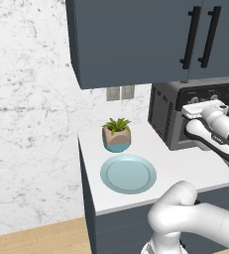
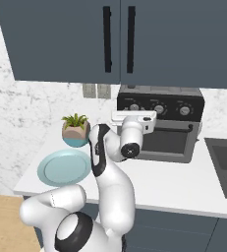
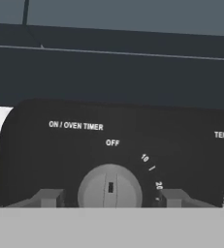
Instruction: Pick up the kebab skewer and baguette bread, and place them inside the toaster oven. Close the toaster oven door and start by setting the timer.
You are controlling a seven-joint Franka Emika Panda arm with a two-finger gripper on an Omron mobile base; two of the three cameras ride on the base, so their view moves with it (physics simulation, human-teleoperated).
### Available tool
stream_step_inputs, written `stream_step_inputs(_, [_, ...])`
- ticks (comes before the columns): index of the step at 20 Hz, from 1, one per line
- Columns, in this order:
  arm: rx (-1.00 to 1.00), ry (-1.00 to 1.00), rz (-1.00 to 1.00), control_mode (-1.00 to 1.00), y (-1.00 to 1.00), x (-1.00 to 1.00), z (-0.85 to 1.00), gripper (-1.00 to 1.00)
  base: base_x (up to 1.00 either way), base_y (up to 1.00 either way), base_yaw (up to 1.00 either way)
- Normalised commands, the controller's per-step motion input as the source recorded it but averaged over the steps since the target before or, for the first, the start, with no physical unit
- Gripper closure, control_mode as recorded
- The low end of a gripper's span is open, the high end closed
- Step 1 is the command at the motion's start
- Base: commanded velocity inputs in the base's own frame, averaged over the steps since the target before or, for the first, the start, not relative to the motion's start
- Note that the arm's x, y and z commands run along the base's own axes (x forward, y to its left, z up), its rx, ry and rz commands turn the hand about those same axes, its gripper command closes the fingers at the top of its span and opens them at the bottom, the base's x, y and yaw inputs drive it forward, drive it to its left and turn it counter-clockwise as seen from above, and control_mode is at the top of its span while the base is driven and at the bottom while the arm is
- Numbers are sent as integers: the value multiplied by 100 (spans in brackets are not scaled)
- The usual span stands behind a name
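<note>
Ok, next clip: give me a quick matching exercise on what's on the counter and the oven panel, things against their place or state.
Things:
1. plate
2. potted plant
3. timer knob
4. toaster oven door

Place or state:
A. closed, handle along its top edge
B. light blue, nothing on it
C. between the open pincer fingertips, marker up towards OFF
D. behind the plate, near the wall

Pairs: 1-B, 2-D, 3-C, 4-A

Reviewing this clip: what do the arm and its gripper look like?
A glossy white arm of rounded, tubular links with dark bands at the joints and a dark disc at the wrist. The gripper has two small dark grey finger tips. No cables visible.
</note>
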Motion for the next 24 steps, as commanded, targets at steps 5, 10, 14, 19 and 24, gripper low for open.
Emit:
stream_step_inputs(5, [0, 0, 0, -100, 0, 0, 2, 100, 0, 0, 0])
stream_step_inputs(10, [-2, -1, 0, -100, 0, 0, 11, 100, 0, 0, 0])
stream_step_inputs(14, [-2, 0, 0, -100, 0, -4, 19, 100, 0, 0, 0])
stream_step_inputs(19, [-2, 0, 0, -100, 0, -13, 27, 100, 0, 0, 0])
stream_step_inputs(24, [0, 0, 0, -100, 0, -10, 32, 100, 0, 0, 0])
